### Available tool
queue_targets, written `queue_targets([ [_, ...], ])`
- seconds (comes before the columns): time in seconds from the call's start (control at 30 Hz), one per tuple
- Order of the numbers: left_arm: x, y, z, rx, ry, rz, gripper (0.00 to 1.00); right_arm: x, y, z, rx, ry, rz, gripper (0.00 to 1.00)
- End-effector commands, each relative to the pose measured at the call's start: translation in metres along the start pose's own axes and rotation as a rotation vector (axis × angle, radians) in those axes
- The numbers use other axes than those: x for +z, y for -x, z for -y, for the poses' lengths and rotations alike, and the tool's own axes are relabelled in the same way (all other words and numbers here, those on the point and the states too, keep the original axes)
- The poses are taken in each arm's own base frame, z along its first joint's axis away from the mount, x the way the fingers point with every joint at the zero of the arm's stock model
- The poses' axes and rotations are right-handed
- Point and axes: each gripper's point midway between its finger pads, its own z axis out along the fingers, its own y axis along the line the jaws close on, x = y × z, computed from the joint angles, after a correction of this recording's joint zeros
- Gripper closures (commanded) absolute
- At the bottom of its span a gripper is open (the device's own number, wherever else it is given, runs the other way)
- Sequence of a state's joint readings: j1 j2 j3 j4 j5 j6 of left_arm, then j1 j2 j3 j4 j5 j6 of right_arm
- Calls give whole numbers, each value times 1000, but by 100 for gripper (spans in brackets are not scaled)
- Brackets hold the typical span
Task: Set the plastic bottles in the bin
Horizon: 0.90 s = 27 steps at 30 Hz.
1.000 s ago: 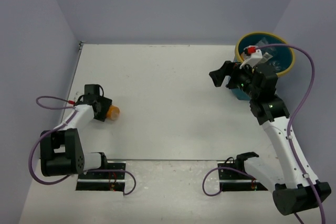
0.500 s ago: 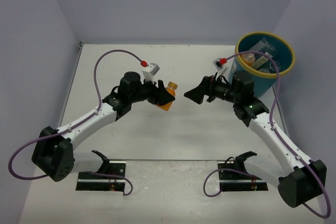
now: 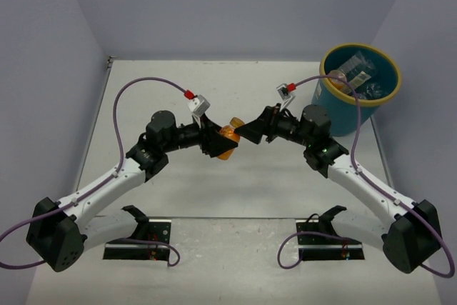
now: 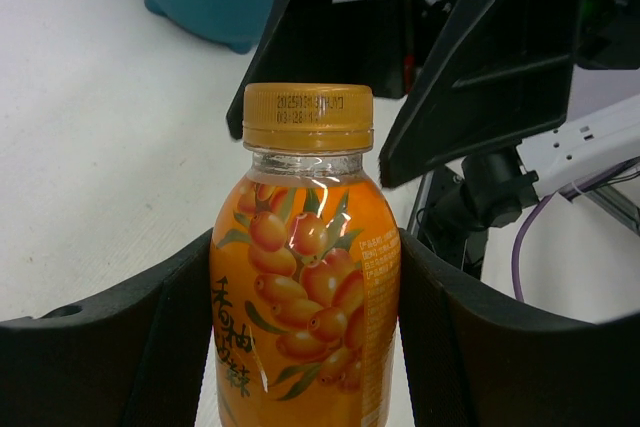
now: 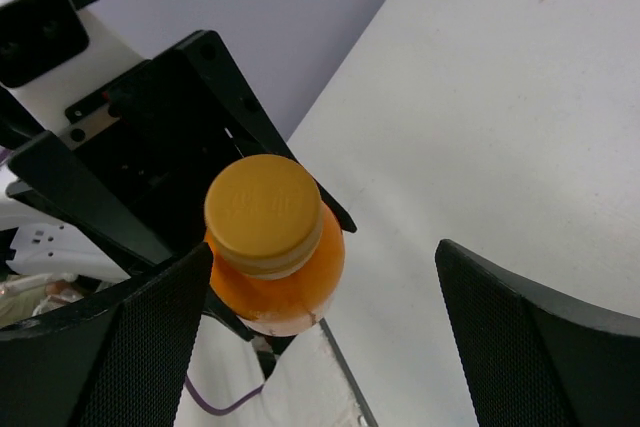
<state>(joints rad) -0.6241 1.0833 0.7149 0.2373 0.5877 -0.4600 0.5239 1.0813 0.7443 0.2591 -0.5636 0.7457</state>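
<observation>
My left gripper [image 3: 216,142] is clamped on the orange bottle [image 3: 228,133] at mid-table. Its cap points straight at my right gripper [image 3: 250,130], jaws apart, close and facing it. The bin [image 3: 334,113] sits far right.

The bottle [image 4: 305,317] is orange with a golden-yellow cap [image 4: 308,117] — its label shows orange berries, green leaves and dark characters. The bin [image 3: 344,112] is teal with a yellow rim; the bench [image 3: 235,191] is white, the jaws black
</observation>
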Motion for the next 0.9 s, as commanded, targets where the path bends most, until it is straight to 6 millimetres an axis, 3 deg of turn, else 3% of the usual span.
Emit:
queue_targets([
  [0.0, -3, 16, 6, 62, -7, 62, 100, 15, 12, -27, -26, 86, 41, 9],
  [0.27, -5, 16, 10, 68, -17, 56, 100, 30, 13, -37, -27, 97, 50, 17],
  [0.3, -6, 16, 11, 69, -18, 58, 100, 31, 15, -38, -28, 101, 60, 22],
  [0.33, -7, 17, 12, 72, -20, 62, 100, 31, 17, -41, -27, 108, 73, 35],
  [0.37, -7, 17, 13, 72, -21, 61, 100, 32, 18, -43, -30, 115, 77, 37],
  [0.43, -9, 17, 14, 75, -20, 66, 100, 33, 20, -46, -26, 127, 86, 56],
  [0.57, -13, 20, 13, 75, 6, 76, 100, 32, 19, -49, -22, 143, 82, 75],
  [0.63, -16, 21, 10, 71, 31, 81, 95, 32, 18, -50, -23, 145, 78, 90],
  [0.73, -19, 27, 8, 64, 65, 100, 88, 28, 19, -51, -27, 136, 85, 100],
  [0.77, -20, 30, 7, 59, 75, 108, 82, 27, 20, -51, -32, 130, 91, 100],
  [0.83, -22, 32, 9, 62, 77, 116, 37, 25, 24, -48, -48, 100, 110, 100],
  [0.87, -22, 33, 9, 60, 81, 116, 20, 25, 28, -45, -58, 75, 121, 100],
])
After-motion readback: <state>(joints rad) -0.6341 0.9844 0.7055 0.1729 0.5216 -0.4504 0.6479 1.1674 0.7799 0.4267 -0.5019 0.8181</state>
